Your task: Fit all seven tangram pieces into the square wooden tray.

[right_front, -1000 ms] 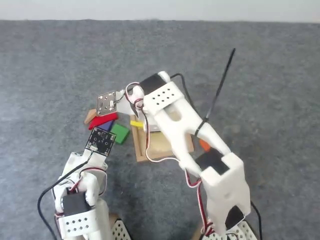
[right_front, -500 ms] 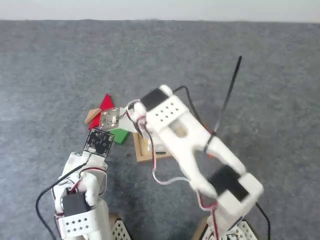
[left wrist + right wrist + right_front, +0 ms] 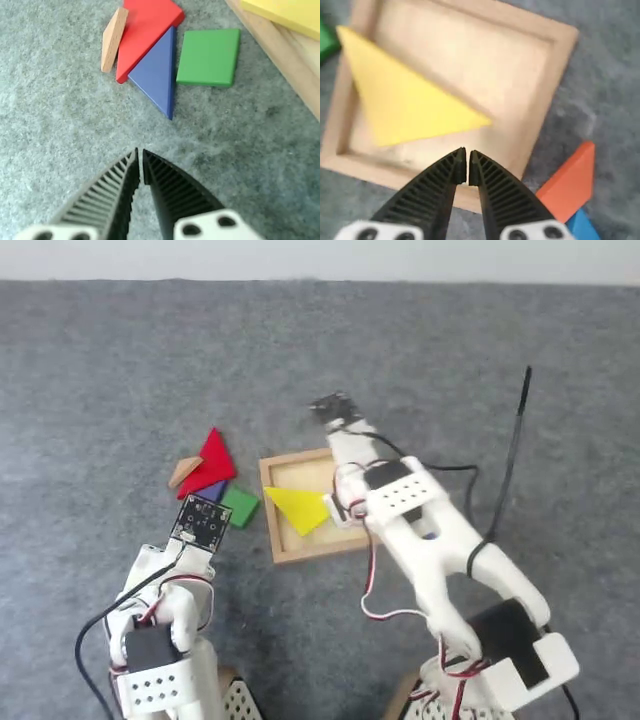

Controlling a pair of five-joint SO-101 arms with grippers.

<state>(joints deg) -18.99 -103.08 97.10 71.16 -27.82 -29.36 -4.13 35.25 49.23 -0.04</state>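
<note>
1 of 7 placed: yellow triangle in tray, ahead of clenched, empty right tool. Red piece, blue piece, green piece and tan piece wait ahead of clenched, empty left tool.

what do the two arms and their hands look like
The left arm and right arm are white plastic shells with black motor blocks, rows of small round holes, and loose red, white and black wires. The left hand and right hand have black ridged fingers on white bases.
</note>
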